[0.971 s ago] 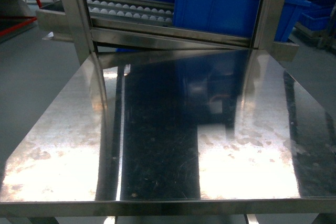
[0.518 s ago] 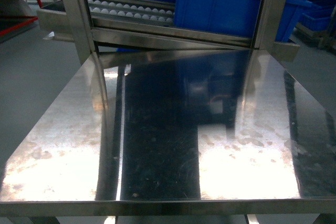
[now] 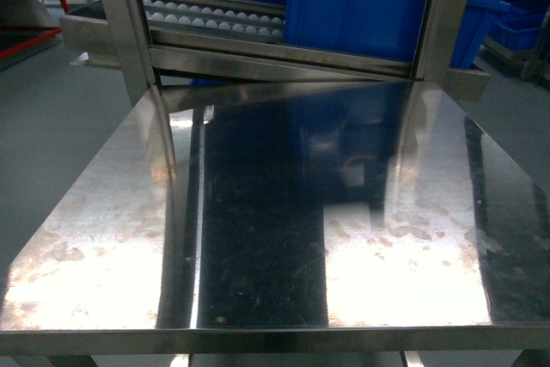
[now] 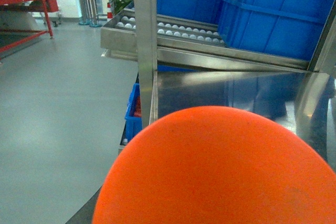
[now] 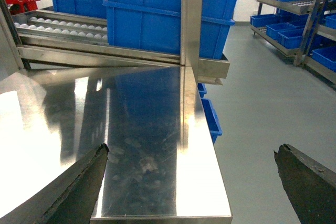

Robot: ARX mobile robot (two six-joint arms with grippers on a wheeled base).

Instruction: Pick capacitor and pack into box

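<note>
No box appears in any view. The steel table top [image 3: 258, 212] lies bare in the head view, with neither arm over it. My right gripper [image 5: 191, 150] hovers open above the table's near right corner [image 5: 210, 203]; its two dark fingers [image 5: 86, 182] stand far apart with nothing between them. In the left wrist view the capacitor in my left gripper, a large smooth orange rounded shape [image 4: 220, 171], fills the lower part of the frame and hides the left jaws.
Large blue crates [image 3: 361, 6] and a roller rack [image 3: 215, 16] stand on a steel frame behind the table. A small blue crate [image 4: 132, 114] sits on the floor at the table's left. Shelving with more blue crates [image 5: 294, 3] is off to the right, beyond open grey floor.
</note>
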